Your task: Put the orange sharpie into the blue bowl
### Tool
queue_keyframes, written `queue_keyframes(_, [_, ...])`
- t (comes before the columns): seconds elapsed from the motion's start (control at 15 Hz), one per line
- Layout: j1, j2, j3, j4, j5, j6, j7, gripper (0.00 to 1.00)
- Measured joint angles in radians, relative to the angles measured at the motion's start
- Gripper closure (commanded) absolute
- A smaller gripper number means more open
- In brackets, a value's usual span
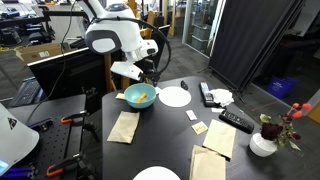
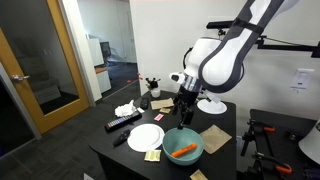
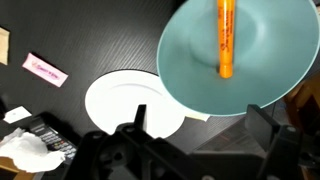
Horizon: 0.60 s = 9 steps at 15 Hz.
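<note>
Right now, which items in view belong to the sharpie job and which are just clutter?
Job:
- orange sharpie, lying in the bowl
- blue bowl
- gripper, jaws open above it

Lying about:
- white plate
- remotes
- crumpled tissue
- brown napkins
- flower vase
- pink label

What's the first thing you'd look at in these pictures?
The bright orange sharpie jumps out first. It lies inside the blue bowl, beside a white plate on the black table. Above them hangs the big white robot arm, with its pincer open and empty.
</note>
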Motion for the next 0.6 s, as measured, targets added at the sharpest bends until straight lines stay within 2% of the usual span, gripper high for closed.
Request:
queue_keyframes(0.27, [-0.002, -0.107, -0.042, -0.002, -0.001, -0.060, 0.006, 0.00])
queue_keyframes(0.6, [-0.010, -0.232, -0.097, -0.008, -0.081, -0.139, 0.097, 0.00])
